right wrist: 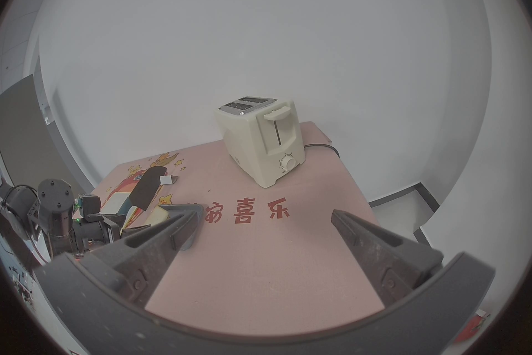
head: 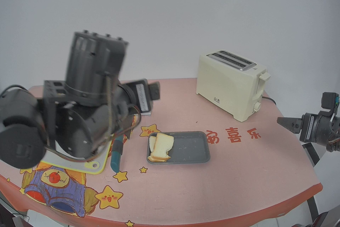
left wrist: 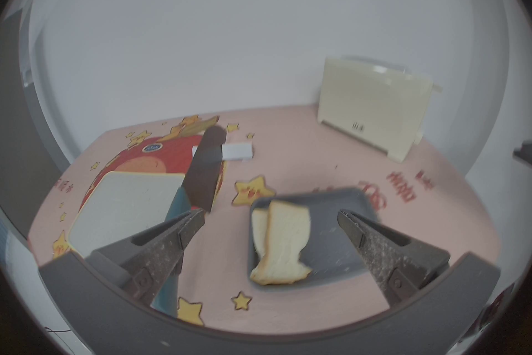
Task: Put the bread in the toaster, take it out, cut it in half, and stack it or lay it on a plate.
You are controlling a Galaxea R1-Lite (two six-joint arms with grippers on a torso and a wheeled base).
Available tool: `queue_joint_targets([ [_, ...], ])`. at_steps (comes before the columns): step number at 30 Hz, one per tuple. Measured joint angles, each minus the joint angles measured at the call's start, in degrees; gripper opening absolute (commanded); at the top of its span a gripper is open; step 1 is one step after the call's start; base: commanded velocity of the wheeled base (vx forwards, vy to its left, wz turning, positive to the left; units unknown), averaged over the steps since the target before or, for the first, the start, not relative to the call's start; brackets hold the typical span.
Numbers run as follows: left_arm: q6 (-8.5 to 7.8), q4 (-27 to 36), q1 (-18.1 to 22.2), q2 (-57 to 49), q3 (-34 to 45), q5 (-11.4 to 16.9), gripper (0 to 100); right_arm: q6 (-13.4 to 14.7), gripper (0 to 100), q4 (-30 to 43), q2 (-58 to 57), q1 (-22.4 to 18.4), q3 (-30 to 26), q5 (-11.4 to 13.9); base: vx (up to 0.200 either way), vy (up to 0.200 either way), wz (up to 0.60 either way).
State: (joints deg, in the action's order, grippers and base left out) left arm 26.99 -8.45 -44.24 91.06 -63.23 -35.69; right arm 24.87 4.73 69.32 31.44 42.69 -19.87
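Your left arm is raised over the left part of the counter (head: pixel 226 181), its bulk covering much of the cutting board (head: pixel 95 166) in the head view. The left hand (left wrist: pixel 270 217) is released, fingers spread wide and holding nothing. It is aimed across the counter toward the tray (head: pixel 193 149) and is clear of it. Your right arm sits off the counter's right edge, level with the toaster's front corner. The right hand (right wrist: pixel 265 215) points inward over the pink surface, also spread open and empty.

The bread (head: pixel 162 146) lies in two pieces at the left end of the dark grey tray, one overlapping the other, with the rest of the tray bare apart from crumbs. The tray rests near the middle of the counter. The cream toaster (head: pixel 230 84) stands behind it and to the right, well apart from it. Its lever (right wrist: pixel 276 112) is at the top of its slot and its cord (head: pixel 270 99) trails off the right edge.

Between the board and the tray lies the knife (head: pixel 116 158). Its teal handle is toward the front, its dark blade runs back along the board's edge, and it lies just beside the left hand's path to the tray. A small white block (left wrist: pixel 237 151) lies under the blade, short of its tip.
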Motion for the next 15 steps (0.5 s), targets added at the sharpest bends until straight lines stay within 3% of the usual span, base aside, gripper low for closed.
queue_joint_targets([
  [5, -1.43, -2.47, 4.34, -4.83, 1.24, 1.16, 100, 0.01, 100, -0.06, 0.22, 0.04, -0.24, 0.00, 0.000, 0.000, 0.00],
  [11, -1.82, -7.53, 5.27, -6.95, 6.66, 1.43, 100, 0.01, 100, -0.13, 0.39, 0.04, -0.46, 0.02, 0.000, 0.000, 0.00],
  [15, -3.67, -13.12, 5.30, -7.66, 12.71, 1.46, 100, 0.01, 100, -0.24, 0.48, 0.04, -0.66, 0.00, 0.000, 0.000, 0.00],
])
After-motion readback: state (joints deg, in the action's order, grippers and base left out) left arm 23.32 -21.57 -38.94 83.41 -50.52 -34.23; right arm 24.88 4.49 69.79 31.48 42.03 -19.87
